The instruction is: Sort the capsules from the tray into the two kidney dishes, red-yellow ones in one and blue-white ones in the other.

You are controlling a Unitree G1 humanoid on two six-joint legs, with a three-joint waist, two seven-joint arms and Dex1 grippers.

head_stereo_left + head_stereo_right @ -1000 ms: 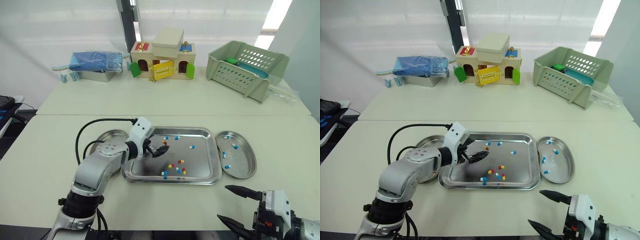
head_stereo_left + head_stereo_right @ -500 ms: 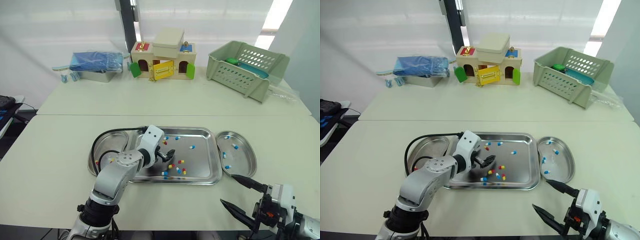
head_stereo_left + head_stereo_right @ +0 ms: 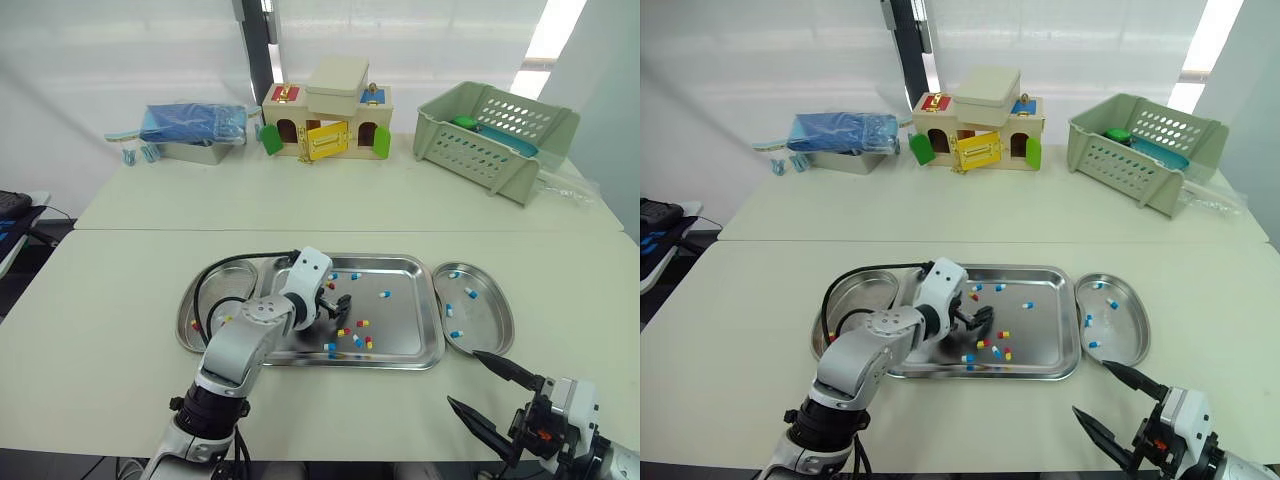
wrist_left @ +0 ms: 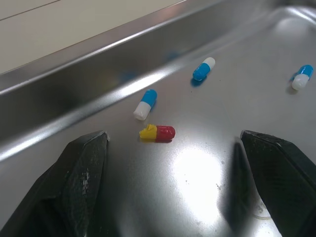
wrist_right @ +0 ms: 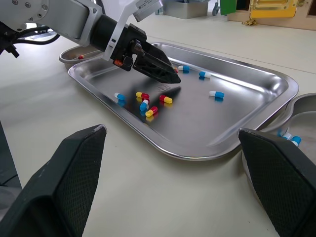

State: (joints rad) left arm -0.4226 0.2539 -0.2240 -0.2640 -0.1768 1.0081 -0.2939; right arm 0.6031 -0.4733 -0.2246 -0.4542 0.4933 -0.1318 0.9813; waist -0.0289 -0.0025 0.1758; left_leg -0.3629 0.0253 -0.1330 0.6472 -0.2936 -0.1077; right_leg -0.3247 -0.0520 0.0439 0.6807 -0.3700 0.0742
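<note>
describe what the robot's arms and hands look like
The left arm is rounded silver-grey segments ending in a white wrist housing, with a black cable looping alongside. The left hand has two black fingers tapering to points. The right hand has the same black pointed fingers, mesh-textured up close, on a white wrist block with a small red-orange mark.

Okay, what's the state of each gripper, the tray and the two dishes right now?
Left gripper, open, holding nothing.
Right gripper, open, empty.
Rectangular steel tray, holding mixed capsules.
Steel kidney dish on the left, holding red-yellow capsules.
Steel kidney dish on the right, holding blue-white capsules.
</note>
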